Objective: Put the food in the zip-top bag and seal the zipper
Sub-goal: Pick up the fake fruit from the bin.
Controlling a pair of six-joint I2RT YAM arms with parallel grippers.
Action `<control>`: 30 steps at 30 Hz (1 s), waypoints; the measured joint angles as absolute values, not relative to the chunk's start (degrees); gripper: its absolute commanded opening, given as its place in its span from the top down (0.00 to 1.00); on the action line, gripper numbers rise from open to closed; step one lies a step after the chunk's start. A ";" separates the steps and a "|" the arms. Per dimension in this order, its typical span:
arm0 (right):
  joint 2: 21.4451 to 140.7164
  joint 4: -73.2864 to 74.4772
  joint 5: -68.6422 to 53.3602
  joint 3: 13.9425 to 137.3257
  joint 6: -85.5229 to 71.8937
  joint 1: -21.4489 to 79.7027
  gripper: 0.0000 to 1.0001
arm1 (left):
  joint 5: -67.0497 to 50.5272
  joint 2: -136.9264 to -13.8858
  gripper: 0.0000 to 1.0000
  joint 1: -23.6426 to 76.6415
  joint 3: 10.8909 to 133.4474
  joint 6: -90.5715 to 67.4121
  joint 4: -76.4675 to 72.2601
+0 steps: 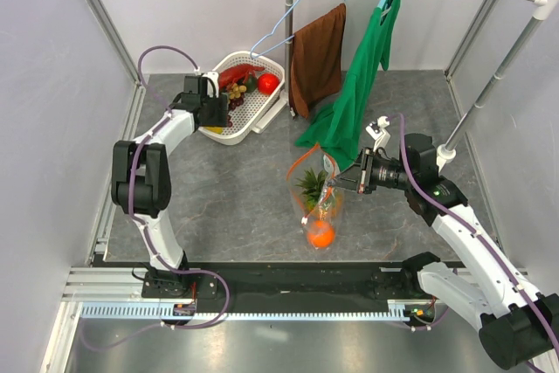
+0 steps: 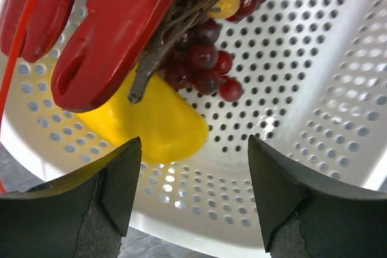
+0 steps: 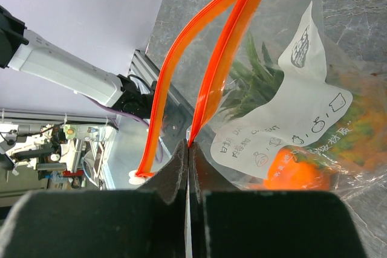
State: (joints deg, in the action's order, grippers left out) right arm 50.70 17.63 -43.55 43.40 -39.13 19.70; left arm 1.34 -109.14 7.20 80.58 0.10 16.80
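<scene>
Though agape, left claw [image 2: 193,144] at basket [image 2: 314,89].

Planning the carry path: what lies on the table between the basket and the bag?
Nothing: in the top view the table between basket and bag is bare grey; the green cloth is off to the right.

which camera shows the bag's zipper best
Right wrist: the zipper fills the frame, its orange tracks parted, one pinched by the right gripper, jaws shut. Top external shows only a small orange loop. Left wrist shows none.
</scene>
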 measured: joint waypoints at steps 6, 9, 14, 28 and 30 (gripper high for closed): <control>50.70 17.61 -43.51 43.40 -39.13 19.70 1.00 | -3.27 -105.84 0.17 6.79 74.98 -6.94 6.92; 50.70 17.63 -43.46 43.40 -39.13 19.70 1.00 | -5.43 -103.94 0.16 6.26 71.46 -11.64 2.11; 50.70 17.61 -43.46 43.40 -39.13 19.70 1.00 | -6.11 -103.26 0.14 5.80 67.37 -18.26 -3.46; 50.72 17.63 -43.44 43.40 -38.92 19.70 1.00 | -10.70 -104.01 0.30 -0.25 68.07 -23.18 -12.25; 50.74 17.61 -43.44 43.40 -38.92 19.70 1.00 | -11.77 -104.57 0.31 -0.86 68.77 -23.22 -12.69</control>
